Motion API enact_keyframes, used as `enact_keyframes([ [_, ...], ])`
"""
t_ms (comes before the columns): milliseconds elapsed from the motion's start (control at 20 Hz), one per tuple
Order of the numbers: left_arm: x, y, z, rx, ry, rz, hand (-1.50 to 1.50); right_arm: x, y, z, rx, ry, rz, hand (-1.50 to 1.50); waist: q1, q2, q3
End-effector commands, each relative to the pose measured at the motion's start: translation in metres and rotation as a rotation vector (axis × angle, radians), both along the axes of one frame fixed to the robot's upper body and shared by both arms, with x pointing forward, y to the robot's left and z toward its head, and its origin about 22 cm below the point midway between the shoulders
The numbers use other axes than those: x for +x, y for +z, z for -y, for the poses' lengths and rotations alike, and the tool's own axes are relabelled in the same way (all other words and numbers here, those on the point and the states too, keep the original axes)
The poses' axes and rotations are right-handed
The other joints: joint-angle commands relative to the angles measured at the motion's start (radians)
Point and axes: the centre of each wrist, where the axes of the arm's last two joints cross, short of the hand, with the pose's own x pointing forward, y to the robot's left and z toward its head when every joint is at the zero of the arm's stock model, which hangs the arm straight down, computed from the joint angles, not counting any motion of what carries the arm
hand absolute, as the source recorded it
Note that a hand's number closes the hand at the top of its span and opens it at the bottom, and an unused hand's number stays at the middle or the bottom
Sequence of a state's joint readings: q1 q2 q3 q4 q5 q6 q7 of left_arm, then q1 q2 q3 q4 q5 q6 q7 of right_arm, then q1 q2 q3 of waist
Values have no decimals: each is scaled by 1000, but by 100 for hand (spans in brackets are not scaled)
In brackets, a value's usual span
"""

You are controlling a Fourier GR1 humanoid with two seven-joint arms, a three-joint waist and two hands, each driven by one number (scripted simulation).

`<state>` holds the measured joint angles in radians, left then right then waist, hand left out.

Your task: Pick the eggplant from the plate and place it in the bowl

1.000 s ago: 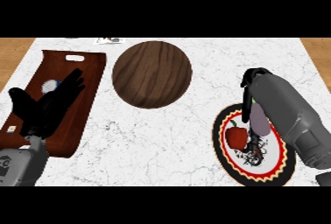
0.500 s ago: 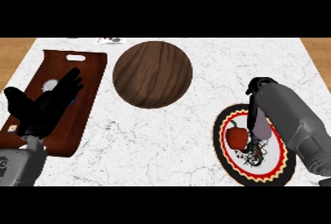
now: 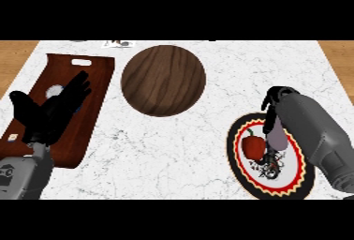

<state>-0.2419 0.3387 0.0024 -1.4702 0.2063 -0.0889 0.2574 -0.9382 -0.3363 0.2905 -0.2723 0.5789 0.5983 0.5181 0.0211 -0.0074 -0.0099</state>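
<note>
The right hand (image 3: pixel 271 104) is hanging over the far edge of the round black-and-white plate with the red-and-yellow zigzag rim (image 3: pixel 237 161), its grey forearm covering the plate's right side. I honestly can't tell whether its fingers are open or closed, they're bunched into one dark blob. Just below that hand, the pale purple elongated eggplant (image 3: pixel 275 136) is lying on the plate, right beside a red pepper-like vegetable (image 3: pixel 254 146). The round dark wooden bowl (image 3: pixel 164 80) is sitting well off to the hand's left. The left hand (image 3: pixel 52 110) is resting open, fingers spread, over a reddish-brown wooden cutting board (image 3: pixel 77 98).
</note>
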Motion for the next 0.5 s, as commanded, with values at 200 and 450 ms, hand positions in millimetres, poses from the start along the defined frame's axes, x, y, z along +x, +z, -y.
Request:
enact_keyframes([
  [200, 3, 3, 0, -4, -3, 1, 0, -4, -10, 1, 5, 13, 43, 150, 0, 16, 11],
  [450, -13, -3, -10, 4, -11, -13, 0, -8, -12, 10, 22, 49, 70, 150, -3, 11, 11],
])
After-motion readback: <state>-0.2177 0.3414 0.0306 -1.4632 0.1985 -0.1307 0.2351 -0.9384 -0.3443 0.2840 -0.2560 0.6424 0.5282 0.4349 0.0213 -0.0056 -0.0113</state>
